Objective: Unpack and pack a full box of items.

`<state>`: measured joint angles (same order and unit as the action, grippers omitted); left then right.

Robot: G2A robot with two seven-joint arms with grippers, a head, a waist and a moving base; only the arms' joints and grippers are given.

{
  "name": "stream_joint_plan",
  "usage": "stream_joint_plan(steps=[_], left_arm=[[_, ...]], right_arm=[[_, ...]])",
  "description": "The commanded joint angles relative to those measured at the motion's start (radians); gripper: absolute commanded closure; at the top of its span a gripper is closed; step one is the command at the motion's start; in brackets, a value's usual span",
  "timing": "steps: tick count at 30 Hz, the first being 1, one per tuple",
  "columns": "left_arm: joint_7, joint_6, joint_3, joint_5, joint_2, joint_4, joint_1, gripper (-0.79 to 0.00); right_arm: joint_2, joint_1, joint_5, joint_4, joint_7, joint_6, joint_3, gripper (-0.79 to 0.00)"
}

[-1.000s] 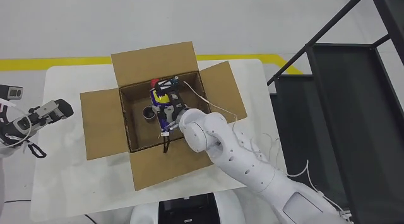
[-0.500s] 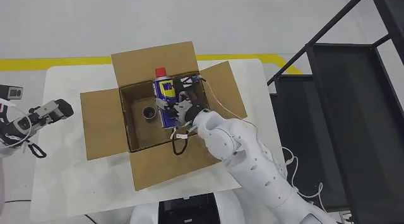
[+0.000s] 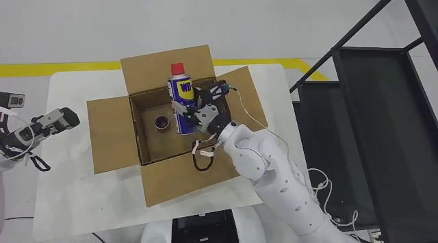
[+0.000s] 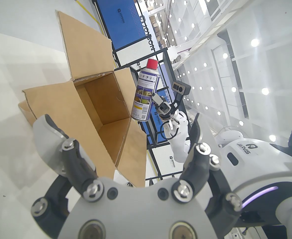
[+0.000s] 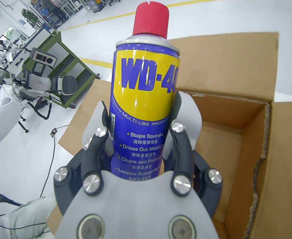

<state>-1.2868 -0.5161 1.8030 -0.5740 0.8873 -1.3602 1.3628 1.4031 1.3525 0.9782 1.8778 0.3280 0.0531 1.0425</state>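
spray can [image 5: 146,80] upright, clamped in right end effector [image 5: 143,108] above box [image 5: 223,60].

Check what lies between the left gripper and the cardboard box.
Nothing: in the top view a bare strip of white table separates the left gripper from the cardboard box's spread side flap. The left wrist view agrees.

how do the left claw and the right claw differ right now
The right claw is shut on the spray can; the left claw is open and empty. The right claw is above the open box; the left claw sits at the table edge, apart from the box. Both have the same grey two-finger build.
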Motion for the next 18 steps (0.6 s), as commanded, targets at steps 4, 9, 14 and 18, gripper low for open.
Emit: stream_joint_plan(steps=[4,9,14,18], left_arm=[[0.0,0.0,0.0,0.0,0.0,0.0,0.0,-0.785],[0.0,0.0,0.0,0.0,0.0,0.0,0.0,-0.785],[0.0,0.0,0.0,0.0,0.0,0.0,0.0,-0.785],[0.0,0.0,0.0,0.0,0.0,0.0,0.0,-0.785]], right_arm=[[-0.011,0.058,0.085,0.028,-0.117,0.061,0.017,0.0],[-0.026,0.126,0.193,0.072,-0.219,0.121,0.039,0.0],[-0.039,0.205,0.244,0.109,-0.28,0.143,0.074,0.0],[-0.046,0.245,0.248,0.123,-0.282,0.166,0.091,0.0]])
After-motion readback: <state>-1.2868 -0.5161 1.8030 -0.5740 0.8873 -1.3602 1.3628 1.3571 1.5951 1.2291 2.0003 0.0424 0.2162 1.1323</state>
